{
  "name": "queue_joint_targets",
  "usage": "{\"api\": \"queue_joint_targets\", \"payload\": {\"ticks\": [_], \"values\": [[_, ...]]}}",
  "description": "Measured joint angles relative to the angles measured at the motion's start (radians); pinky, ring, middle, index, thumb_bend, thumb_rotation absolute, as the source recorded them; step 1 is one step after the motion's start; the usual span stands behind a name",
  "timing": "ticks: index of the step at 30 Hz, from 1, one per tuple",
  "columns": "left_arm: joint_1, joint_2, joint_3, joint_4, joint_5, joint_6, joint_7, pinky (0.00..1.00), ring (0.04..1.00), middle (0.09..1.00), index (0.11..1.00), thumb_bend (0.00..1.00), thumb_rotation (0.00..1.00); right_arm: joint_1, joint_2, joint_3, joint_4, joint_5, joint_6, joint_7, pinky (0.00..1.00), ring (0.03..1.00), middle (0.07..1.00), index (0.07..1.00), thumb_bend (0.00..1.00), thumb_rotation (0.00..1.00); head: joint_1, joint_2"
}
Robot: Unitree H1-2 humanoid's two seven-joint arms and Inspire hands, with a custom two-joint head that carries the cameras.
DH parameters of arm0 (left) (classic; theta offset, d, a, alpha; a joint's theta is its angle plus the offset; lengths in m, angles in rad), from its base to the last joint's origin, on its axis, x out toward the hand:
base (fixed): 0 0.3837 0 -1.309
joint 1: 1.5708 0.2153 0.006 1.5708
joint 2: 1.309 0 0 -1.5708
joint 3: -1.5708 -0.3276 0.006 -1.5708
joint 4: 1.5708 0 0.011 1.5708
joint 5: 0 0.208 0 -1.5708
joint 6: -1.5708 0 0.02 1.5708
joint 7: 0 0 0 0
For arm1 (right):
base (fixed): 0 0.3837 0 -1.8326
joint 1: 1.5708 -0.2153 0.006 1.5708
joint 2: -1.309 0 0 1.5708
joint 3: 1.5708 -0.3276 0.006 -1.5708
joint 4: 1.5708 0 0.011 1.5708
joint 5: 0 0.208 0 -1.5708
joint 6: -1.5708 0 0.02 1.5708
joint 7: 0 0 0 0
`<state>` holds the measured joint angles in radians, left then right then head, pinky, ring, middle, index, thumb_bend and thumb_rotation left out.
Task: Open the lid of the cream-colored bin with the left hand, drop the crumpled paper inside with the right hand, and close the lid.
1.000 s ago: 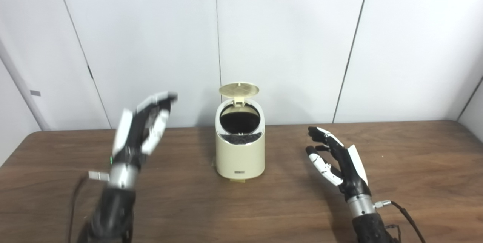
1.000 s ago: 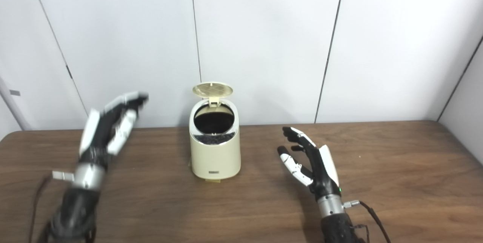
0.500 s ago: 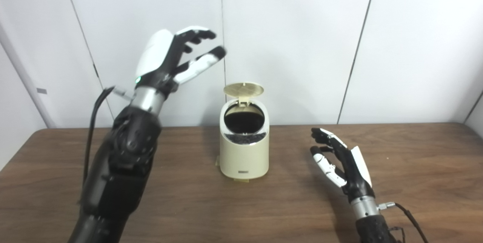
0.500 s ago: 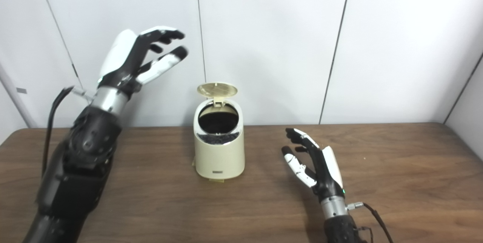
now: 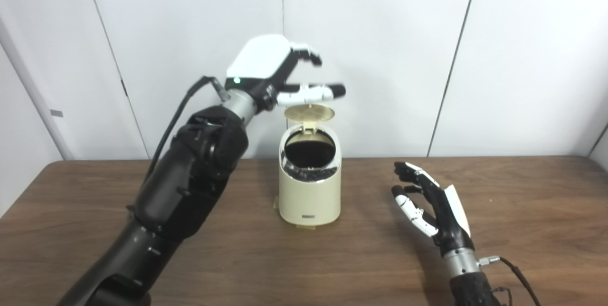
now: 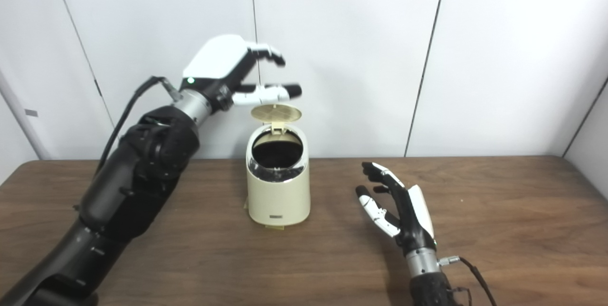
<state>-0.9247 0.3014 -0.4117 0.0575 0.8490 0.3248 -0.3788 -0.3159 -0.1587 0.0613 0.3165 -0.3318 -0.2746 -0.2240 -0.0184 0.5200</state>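
The cream-colored bin stands upright on the brown table near its back edge. Its round lid is tipped up on the rear hinge, and the dark mouth faces me. My left hand hovers just above the raised lid with its fingers apart and nothing in it; I cannot tell whether it touches the lid. To the right of the bin my right hand rests low over the table, open and empty. No crumpled paper shows in either view.
The wooden table spreads wide on both sides of the bin. White wall panels stand close behind the table's back edge. A cable trails from the right wrist.
My left arm has swung up from the left of the table and over to the right, bringing the hand above the raised lid. The right hand and the bin have stayed put.
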Motion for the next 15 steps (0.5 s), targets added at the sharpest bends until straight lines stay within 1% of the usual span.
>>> {"api": "queue_joint_targets", "payload": {"ticks": [4,6,7,8,10,12,15], "values": [[-0.002,-0.005,-0.034,0.027,0.055,0.027,-0.048,1.0,0.99,0.913,0.809,0.99,1.0,0.0,0.0,0.0,-0.001,-0.001,0.0,0.0,0.69,0.782,0.781,0.779,0.16,0.71,0.003,0.0],[-0.002,-0.014,-0.04,0.032,0.069,0.041,-0.066,1.0,0.996,0.922,0.804,0.99,1.0,0.0,0.001,0.0,-0.001,-0.001,0.0,0.0,0.69,0.782,0.783,0.78,0.16,0.7,0.0,0.0],[-0.003,-0.017,-0.042,0.037,0.071,0.044,-0.07,0.9,0.968,0.929,0.804,0.99,1.0,0.0,0.001,0.0,-0.001,-0.001,0.0,0.0,0.69,0.781,0.784,0.78,0.16,0.7,-0.002,0.0],[-0.003,-0.018,-0.045,0.041,0.074,0.045,-0.076,0.93,0.957,0.915,0.801,0.99,1.0,0.0,0.001,0.0,-0.002,-0.001,0.0,0.0,0.69,0.784,0.786,0.781,0.17,0.7,-0.002,0.0],[-0.002,-0.014,-0.065,0.047,0.099,0.037,-0.085,0.99,0.938,0.854,0.783,0.98,1.0,0.002,0.002,0.0,-0.007,-0.002,0.002,0.001,0.69,0.782,0.783,0.781,0.16,0.7,0.002,0.002],[-0.002,-0.006,-0.082,0.056,0.115,0.021,-0.086,1.0,0.931,0.832,0.773,0.97,1.0,0.003,0.002,0.001,-0.009,-0.003,0.006,0.002,0.69,0.779,0.782,0.782,0.16,0.7,0.002,0.002],[-0.002,0.003,-0.088,0.064,0.15,0.001,-0.086,1.0,0.925,0.836,0.768,0.98,1.0,0.005,0.002,0.001,-0.01,-0.004,0.014,0.006,0.69,0.781,0.786,0.787,0.16,0.69,0.002,0.0]]}}
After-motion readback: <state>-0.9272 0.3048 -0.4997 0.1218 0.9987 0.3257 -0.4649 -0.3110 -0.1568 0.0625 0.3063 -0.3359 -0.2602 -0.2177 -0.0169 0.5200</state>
